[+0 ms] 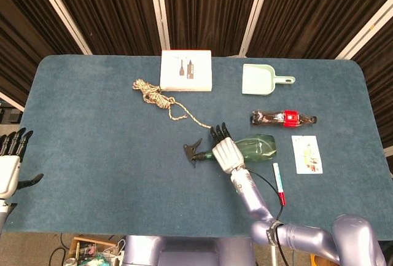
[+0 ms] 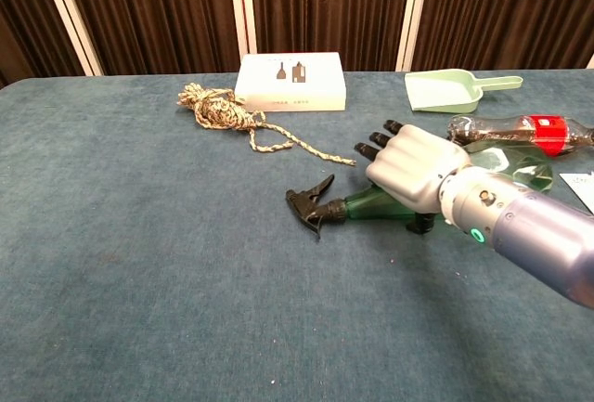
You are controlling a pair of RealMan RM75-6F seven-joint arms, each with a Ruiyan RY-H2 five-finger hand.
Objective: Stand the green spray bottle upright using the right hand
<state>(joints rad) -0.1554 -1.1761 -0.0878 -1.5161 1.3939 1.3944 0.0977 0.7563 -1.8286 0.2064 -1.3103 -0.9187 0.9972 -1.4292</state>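
Observation:
The green spray bottle [image 1: 259, 147] lies on its side near the table's middle, its black trigger head [image 1: 193, 153] pointing left. In the chest view the bottle's neck [image 2: 365, 205] shows just left of my right hand [image 2: 409, 173]. My right hand [image 1: 226, 153] lies over the bottle's shoulder, palm down. The fingers [image 1: 218, 134] reach straight past the far side and the thumb sits on the near side, so the hand is not closed around the bottle. My left hand [image 1: 10, 166] hangs off the table's left edge, fingers apart, holding nothing.
A cola bottle [image 1: 284, 118] lies just behind the spray bottle's base. A card [image 1: 306, 153] and a pen [image 1: 278, 183] lie to the right. A coiled rope [image 1: 156, 97], a white box [image 1: 186, 70] and a mint dustpan [image 1: 261, 80] sit farther back.

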